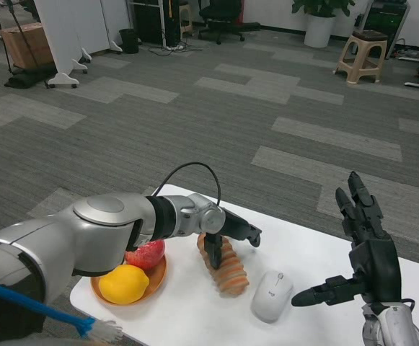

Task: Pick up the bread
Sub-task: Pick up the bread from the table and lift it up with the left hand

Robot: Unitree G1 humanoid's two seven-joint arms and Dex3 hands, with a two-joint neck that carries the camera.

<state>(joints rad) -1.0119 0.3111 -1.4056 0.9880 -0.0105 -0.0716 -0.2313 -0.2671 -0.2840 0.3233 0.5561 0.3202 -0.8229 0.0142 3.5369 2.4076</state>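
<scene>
Under the left hand, on the white table, the ridged bread is seen from the head view, with the hand's fingers reaching down onto its far end; whether they have closed on it cannot be told. Just left of that hand, an orange plate is loaded with a lemon and a red apple. Between the bread and the right hand, a white mouse is laid, and that hand is held up with fingers spread wide, holding nothing.

Bread: far end hidden under left robot hand. Red fruit partly behind the forearm. Right robot hand: wrist cut by bottom edge. Table: near part out of frame.
</scene>
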